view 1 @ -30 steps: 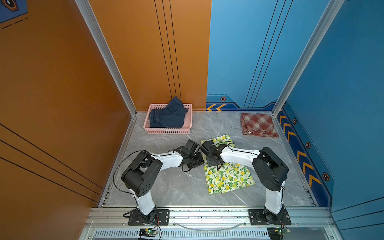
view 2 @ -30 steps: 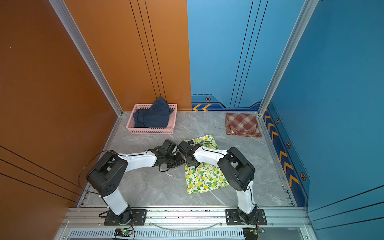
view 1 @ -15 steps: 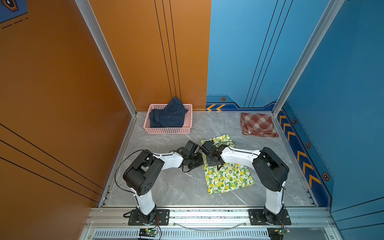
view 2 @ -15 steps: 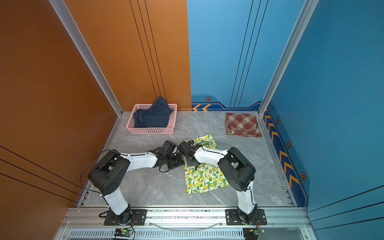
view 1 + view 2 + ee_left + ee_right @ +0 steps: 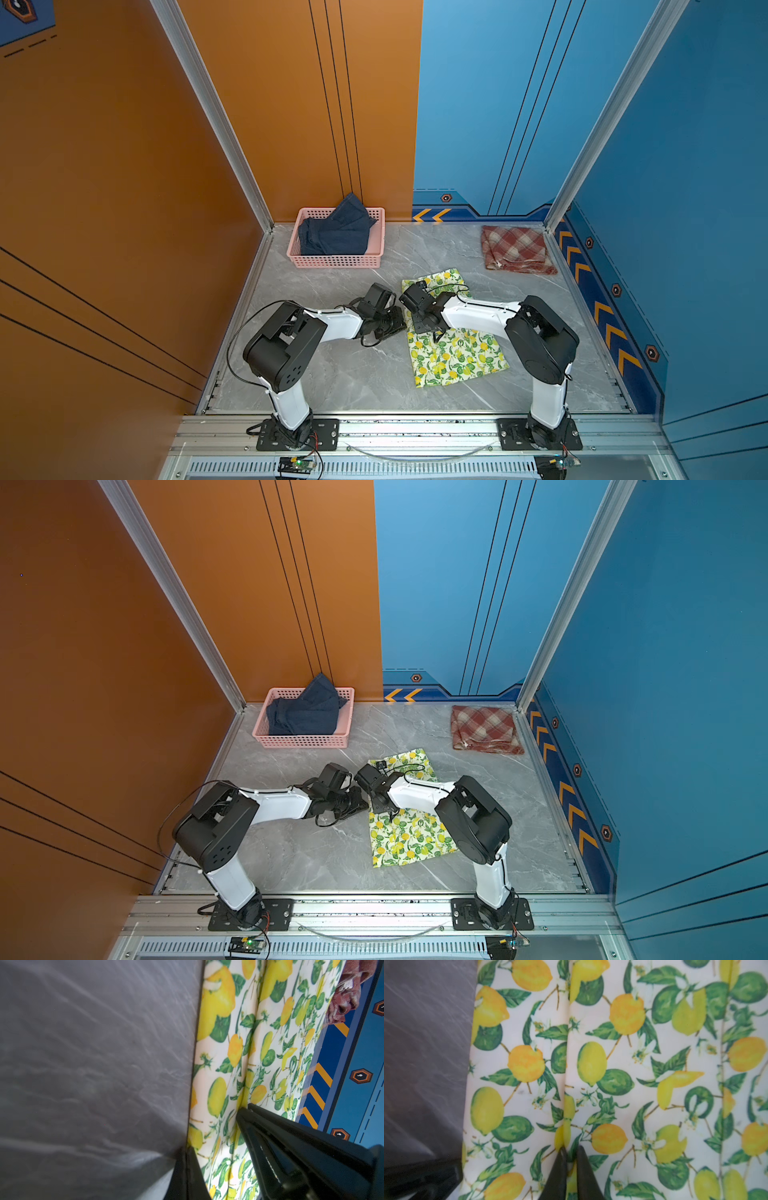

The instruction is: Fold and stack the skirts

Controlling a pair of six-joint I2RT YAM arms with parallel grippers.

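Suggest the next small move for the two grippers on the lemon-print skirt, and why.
Probably lift both slightly together: the right gripper pinches a pleat of the lemon-print skirt, the left gripper grips its edge, and it lies flat, unfolded.

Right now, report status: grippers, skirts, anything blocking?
Left gripper, right gripper shut on lemon skirt. Plaid skirt folded, back right; denim skirt in basket. Nothing blocking.

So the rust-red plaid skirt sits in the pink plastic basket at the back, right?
No. It is the dark blue denim skirt that sits in the pink plastic basket at the back; both top views show it. The rust-red plaid skirt lies apart.
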